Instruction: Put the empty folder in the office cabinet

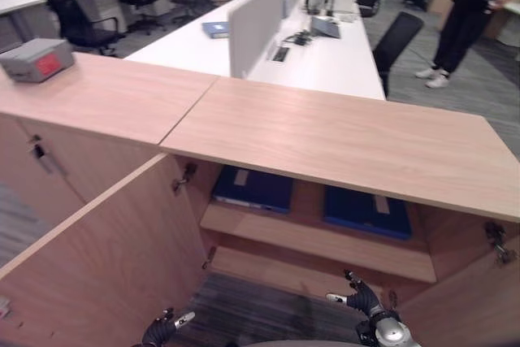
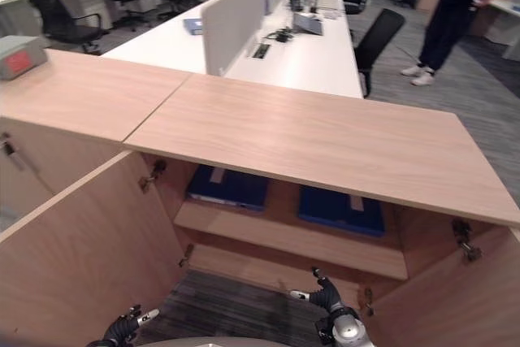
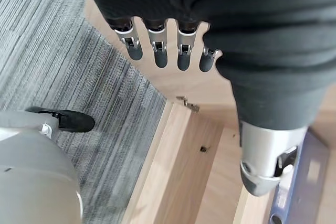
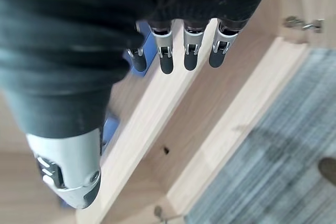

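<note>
The left hand [image 1: 166, 327], fingers loose and empty, hangs low by the open cabinet door [image 1: 97, 266], two blue folders [image 1: 253, 188] [image 1: 367, 210] lie half-hidden under the office cabinet [image 1: 341, 140] top, and the right hand [image 1: 361, 298] hangs relaxed, empty.

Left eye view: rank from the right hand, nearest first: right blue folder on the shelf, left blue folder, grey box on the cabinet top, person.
From the right hand:
1. Right blue folder, on the cabinet shelf just above the hand.
2. Left blue folder, same shelf, toward the robot's left.
3. Grey box, on the cabinet top, far left.
4. Person, standing in the aisle at the back right.
</note>
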